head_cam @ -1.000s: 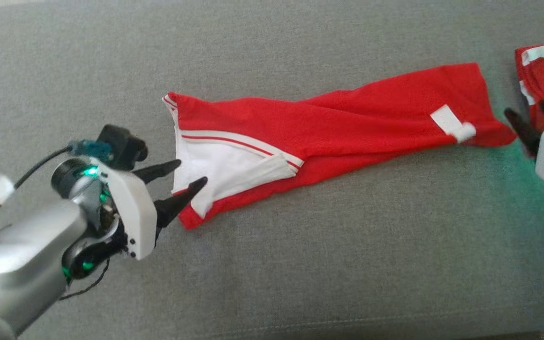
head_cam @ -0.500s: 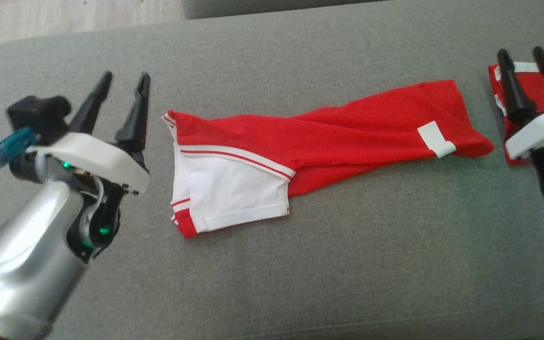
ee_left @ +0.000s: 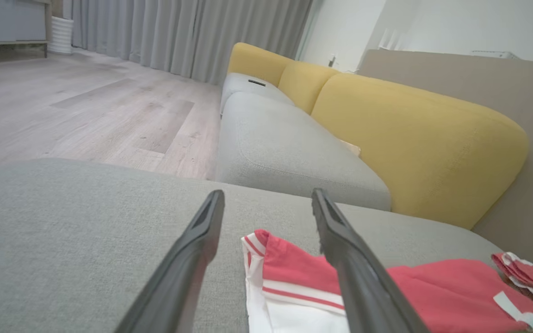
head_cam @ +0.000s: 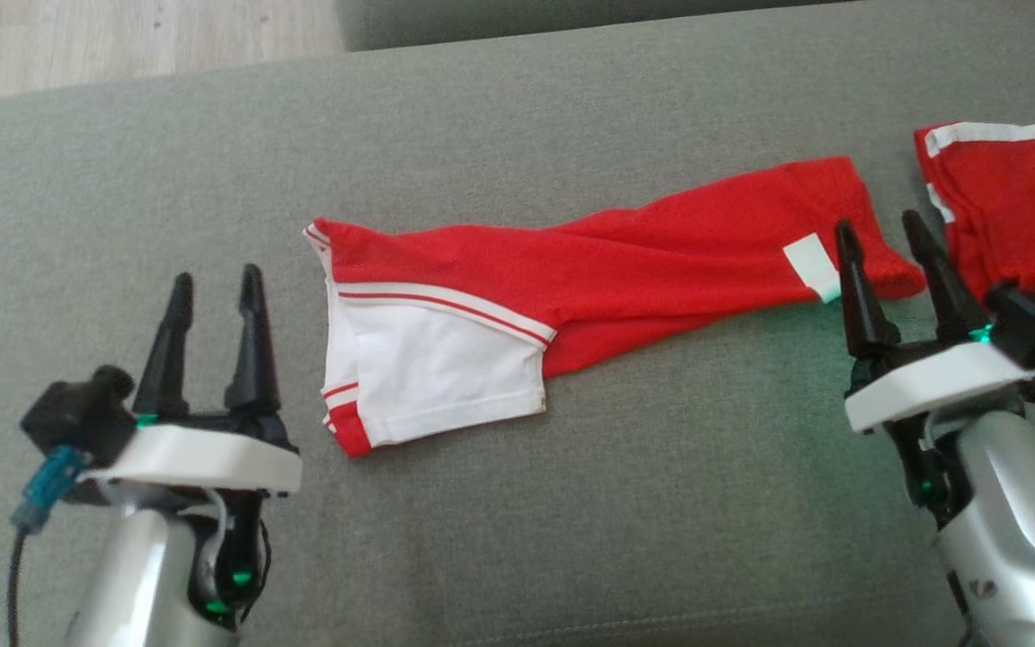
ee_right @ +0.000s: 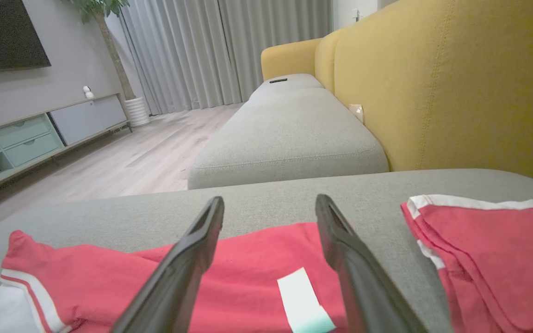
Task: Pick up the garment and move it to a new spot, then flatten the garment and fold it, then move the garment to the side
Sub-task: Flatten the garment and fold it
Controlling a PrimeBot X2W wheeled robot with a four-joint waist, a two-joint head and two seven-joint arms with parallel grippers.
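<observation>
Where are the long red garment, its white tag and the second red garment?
long red garment (head_cam: 661, 261), head view, mid red fabric.
white tag (head_cam: 810, 266), head view, centre of patch.
second red garment (head_cam: 1012, 207), head view, red middle.

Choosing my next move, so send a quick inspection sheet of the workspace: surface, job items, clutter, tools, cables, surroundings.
Surface: grey cushion, flat.
Job's things: red garment stretched long, wrinkled, not held.
Clutter: second red garment at far right.
Tools: left tool open beside the white end; right tool open at the label end.
Cables: cable with blue plug on left wrist.
Surroundings: yellow backrest, wood floor, curtains.
</observation>
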